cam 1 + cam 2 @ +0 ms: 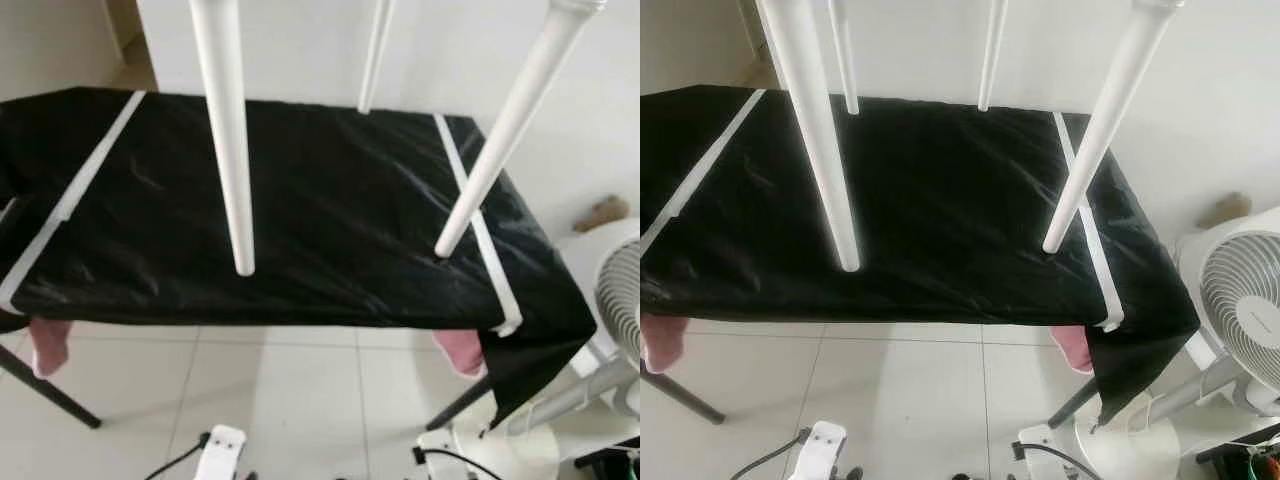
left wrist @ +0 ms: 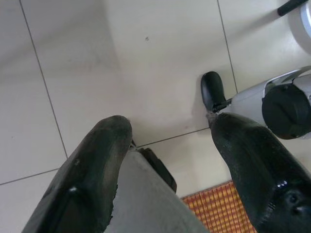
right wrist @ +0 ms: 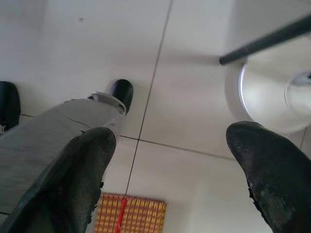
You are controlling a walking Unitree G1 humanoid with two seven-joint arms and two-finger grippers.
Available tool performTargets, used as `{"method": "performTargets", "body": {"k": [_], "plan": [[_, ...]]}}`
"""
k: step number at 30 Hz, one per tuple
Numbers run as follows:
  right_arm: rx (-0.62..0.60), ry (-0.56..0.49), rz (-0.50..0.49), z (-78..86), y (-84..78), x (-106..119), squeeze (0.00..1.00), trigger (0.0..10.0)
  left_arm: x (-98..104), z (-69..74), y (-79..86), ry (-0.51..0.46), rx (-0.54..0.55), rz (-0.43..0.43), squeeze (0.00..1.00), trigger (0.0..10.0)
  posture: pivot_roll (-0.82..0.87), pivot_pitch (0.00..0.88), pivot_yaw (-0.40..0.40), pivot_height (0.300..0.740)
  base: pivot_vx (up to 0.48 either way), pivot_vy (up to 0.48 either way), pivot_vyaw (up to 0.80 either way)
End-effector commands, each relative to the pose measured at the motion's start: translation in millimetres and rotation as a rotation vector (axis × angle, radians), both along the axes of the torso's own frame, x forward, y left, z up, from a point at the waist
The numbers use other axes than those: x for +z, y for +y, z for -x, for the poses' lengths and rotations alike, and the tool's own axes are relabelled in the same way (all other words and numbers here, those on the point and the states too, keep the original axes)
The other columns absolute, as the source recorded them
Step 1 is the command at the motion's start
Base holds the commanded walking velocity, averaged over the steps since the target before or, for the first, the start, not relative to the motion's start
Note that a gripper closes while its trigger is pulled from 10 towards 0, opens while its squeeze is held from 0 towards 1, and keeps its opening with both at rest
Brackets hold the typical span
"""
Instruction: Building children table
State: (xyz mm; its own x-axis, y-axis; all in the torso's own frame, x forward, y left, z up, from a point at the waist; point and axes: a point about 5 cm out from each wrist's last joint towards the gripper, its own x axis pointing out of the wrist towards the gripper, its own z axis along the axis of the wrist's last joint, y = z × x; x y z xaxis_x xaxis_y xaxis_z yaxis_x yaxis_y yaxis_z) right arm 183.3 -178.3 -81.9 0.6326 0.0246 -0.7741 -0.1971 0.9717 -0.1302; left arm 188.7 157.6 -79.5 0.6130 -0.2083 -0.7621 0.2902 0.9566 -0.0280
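Several white tapered table legs stand on a table draped in black cloth [image 1: 340, 220]. One leg [image 1: 228, 140] stands on the cloth's front left part. Another leg [image 1: 500, 130] slants to a tip near the white tape strip [image 1: 478, 220] on the right. Two thinner legs [image 1: 990, 55] show farther back. What is above them is out of view. My left gripper [image 2: 170, 145] hangs open over the floor tiles, holding nothing. My right gripper [image 3: 175, 155] also hangs open and holds nothing.
A white standing fan [image 1: 1245, 300] with a round base [image 1: 1135, 445] is at the right, close to the table corner. Pink cloth [image 1: 462, 352] hangs under the front edge. Black table legs [image 1: 50, 390] slant to the tiled floor. An orange mat [image 2: 218, 208] lies below.
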Motion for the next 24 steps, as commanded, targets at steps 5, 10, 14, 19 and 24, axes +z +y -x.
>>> {"method": "performTargets", "body": {"k": [5, 10, 14, 19, 24], "plan": [[-0.012, 0.032, 0.007, 8.3, -3.9, -4.1, 0.00, 10.0, -5.9, 9.9, 7.2, 0.014, 0.088, -0.096, 0.00, 10.0, 0.01, 0.077, -0.059, 0.740, 0.000, 0.000, 0.00], [-0.013, 0.032, 0.003, 8.5, -2.8, -4.3, 0.00, 10.0, -6.4, 10.5, 3.4, 0.016, 0.075, -0.090, 0.00, 10.0, 0.01, 0.072, -0.054, 0.740, 0.000, 0.000, 0.00], [-0.018, 0.033, -0.002, 8.4, -2.2, -4.4, 0.00, 10.0, -6.8, 10.8, -3.2, 0.016, 0.038, -0.084, 0.00, 10.0, 0.01, 0.076, -0.047, 0.740, 0.000, 0.000, 0.00], [-0.034, 0.032, -0.012, 7.9, -2.1, -4.2, 0.00, 10.0, -6.2, 9.5, -3.7, 0.014, 0.027, -0.084, 0.00, 10.0, 0.01, 0.083, -0.046, 0.740, 0.000, 0.000, 0.00], [-0.050, 0.031, -0.018, 7.5, -2.6, -4.1, 0.00, 10.0, -5.8, 8.6, -4.0, 0.012, 0.021, -0.082, 0.00, 10.0, 0.01, 0.089, -0.042, 0.740, 0.000, 0.000, 0.00]]}}
